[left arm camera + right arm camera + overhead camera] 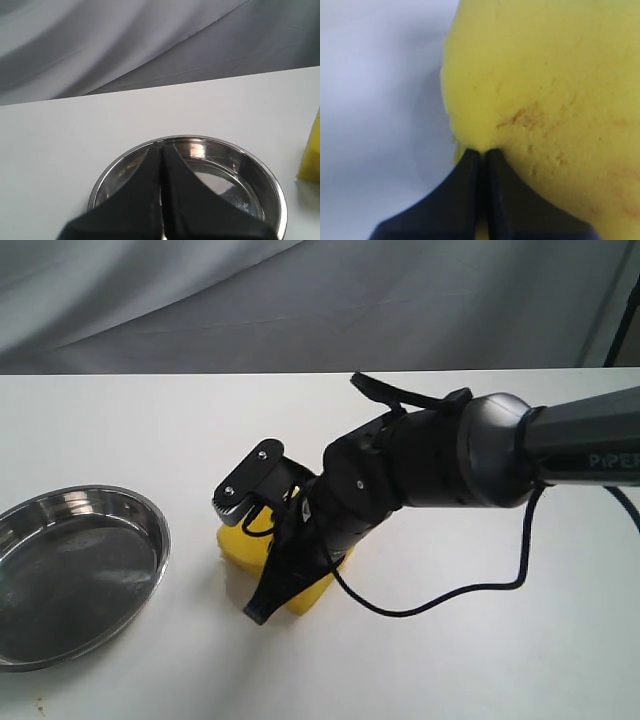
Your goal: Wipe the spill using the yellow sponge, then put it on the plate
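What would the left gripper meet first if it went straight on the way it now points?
Most likely the table top beyond the plate: the left gripper, jaws shut, points out over its far rim, with nothing seen between. How high it hangs above the plate is unclear from this view.

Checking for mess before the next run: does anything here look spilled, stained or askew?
Only the yellow sponge: brownish stains mark its foam by the right gripper pinching it. The steel plate sits level, and no spill is visible.
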### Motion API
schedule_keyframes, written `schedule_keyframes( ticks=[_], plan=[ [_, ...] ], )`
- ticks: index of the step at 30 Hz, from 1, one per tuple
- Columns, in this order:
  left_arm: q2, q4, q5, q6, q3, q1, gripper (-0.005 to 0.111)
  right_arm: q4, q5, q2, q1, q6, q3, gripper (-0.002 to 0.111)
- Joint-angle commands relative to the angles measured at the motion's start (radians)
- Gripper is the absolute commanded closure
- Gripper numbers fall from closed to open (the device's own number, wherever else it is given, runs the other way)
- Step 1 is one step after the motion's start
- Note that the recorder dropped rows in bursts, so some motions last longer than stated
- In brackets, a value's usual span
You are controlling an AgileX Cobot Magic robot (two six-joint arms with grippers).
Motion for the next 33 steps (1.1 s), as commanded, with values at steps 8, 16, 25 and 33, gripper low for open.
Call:
schedule_keyframes(
  ticks=[8, 16, 25, 33],
  plan=[
    [-0.004, -0.002, -0.007, 0.001, 0.002, 0.001, 0.107, 0.027, -0.009, 0.008, 0.039, -0.002, 0.004, 0.105],
    [-0.004, -0.002, -0.007, 0.001, 0.002, 0.001, 0.107, 0.027, 0.161, -0.003, 0.039, 0.056, -0.13, 0.068],
    [-0.004, -0.002, -0.007, 0.001, 0.002, 0.001, 0.107, -0.056, 0.209, -0.003, 0.039, 0.135, -0.194, 0.046],
    [-0.004, -0.002, -0.007, 0.001, 0.002, 0.001, 0.107, -0.278, 0.22, -0.003, -0.039, 0.387, -0.194, 0.045]
  ],
)
